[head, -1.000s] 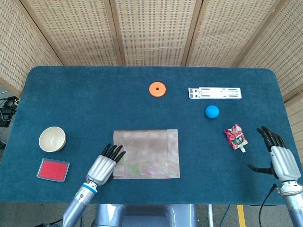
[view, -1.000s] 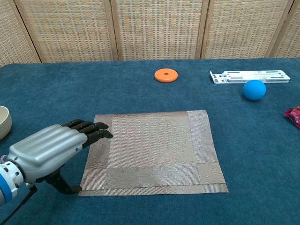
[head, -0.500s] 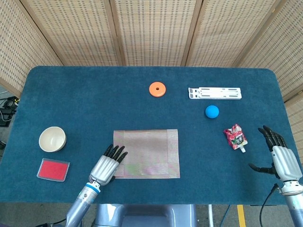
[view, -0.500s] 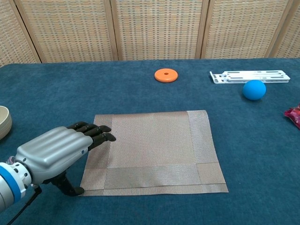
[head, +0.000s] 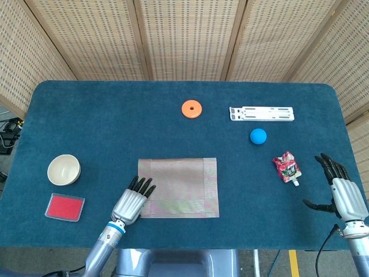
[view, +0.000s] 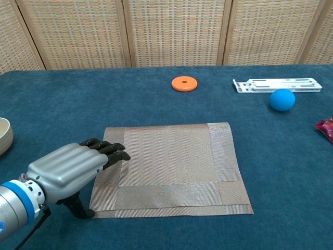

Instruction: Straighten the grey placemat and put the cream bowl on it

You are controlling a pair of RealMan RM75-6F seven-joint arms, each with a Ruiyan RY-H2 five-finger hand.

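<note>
The grey placemat lies flat near the table's front edge, its sides square to it. My left hand rests flat on the mat's left border with fingers stretched out and holds nothing. The cream bowl stands upright on the cloth well left of the mat, apart from the hand. My right hand hovers open at the table's far right, fingers spread, empty; the chest view does not show it.
A red flat box lies in front of the bowl. An orange disc, a white rail and a blue ball sit further back. A red pouch lies near my right hand.
My left hand has slid a little right and toward the front edge along the mat's left border. The mat, the bowl and the right hand have stayed in place.
</note>
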